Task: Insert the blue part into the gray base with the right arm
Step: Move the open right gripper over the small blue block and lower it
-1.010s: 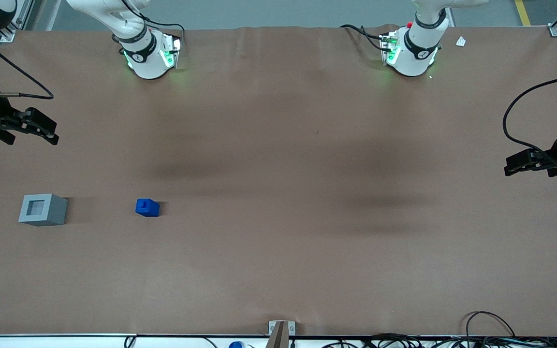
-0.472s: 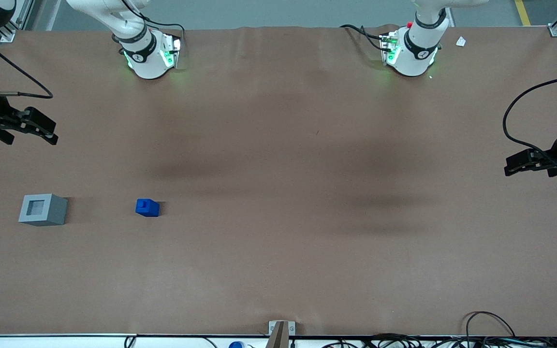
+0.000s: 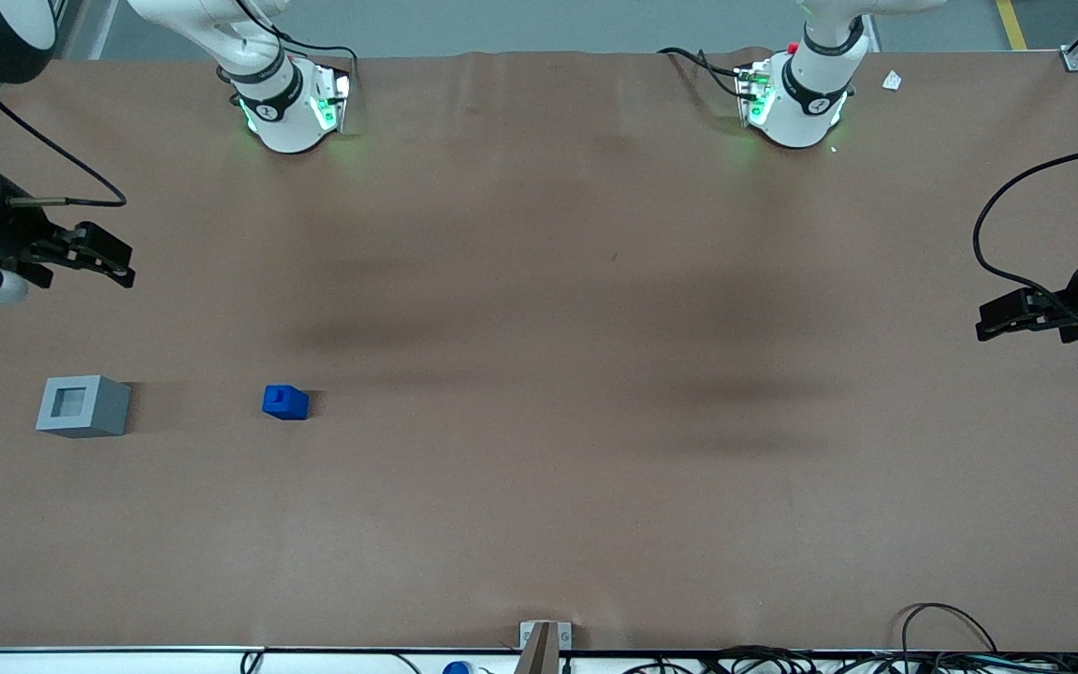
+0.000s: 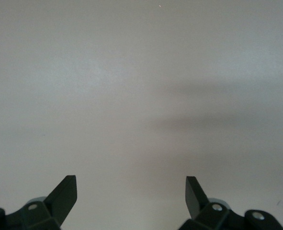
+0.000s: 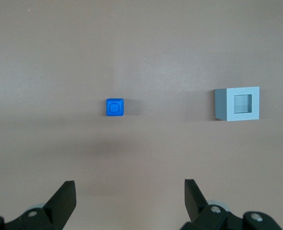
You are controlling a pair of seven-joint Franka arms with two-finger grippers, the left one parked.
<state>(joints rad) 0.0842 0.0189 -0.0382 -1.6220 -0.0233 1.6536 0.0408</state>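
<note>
We see the brown table (image 3: 539,374) carrying the gray base (image 3: 82,406), recess up, with the blue part (image 3: 285,402) well apart at its 3 o'clock in the front view. Our right arm's gripper (image 3: 109,261) hovers at the base's 12 o'clock, fingers (image 5: 64,196) spread and empty.

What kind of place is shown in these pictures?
Probably a robotics lab: a brown-covered table carries only the blue part and gray base, with the open gripper above them and cables along its edge.
</note>
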